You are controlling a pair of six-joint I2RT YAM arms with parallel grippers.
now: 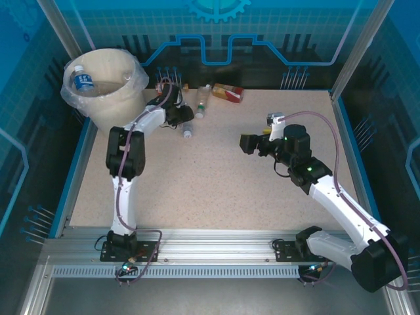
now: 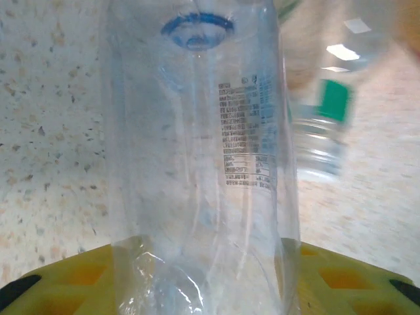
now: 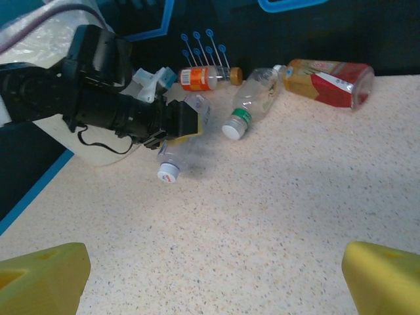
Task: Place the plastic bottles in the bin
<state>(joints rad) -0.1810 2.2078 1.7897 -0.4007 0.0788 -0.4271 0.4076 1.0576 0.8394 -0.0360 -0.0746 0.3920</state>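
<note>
left pincer (image 3: 182,123): clamped on clear bottle (image 2: 197,164), ends cut off up close, near bin (image 1: 108,102) | right pincer (image 1: 248,143): spread wide, empty, over counter (image 1: 210,190) | green-cap bottle (image 3: 252,105): blurred behind | blue-label bottle (image 1: 82,79): in bin

Clear bottle (image 2: 197,164) cut off top & btm, left wrist view; label print unreadable. Green-cap bottle (image 2: 321,138) behind it blurred. Right gripper (image 3: 213,279): 2 fingers (image 3: 39,279) cropped at btm edge.

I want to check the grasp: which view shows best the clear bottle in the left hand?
Right wrist: it shows the clear bottle with its white cap, held in the left hand. Left wrist sees its body close; top external, small.
</note>
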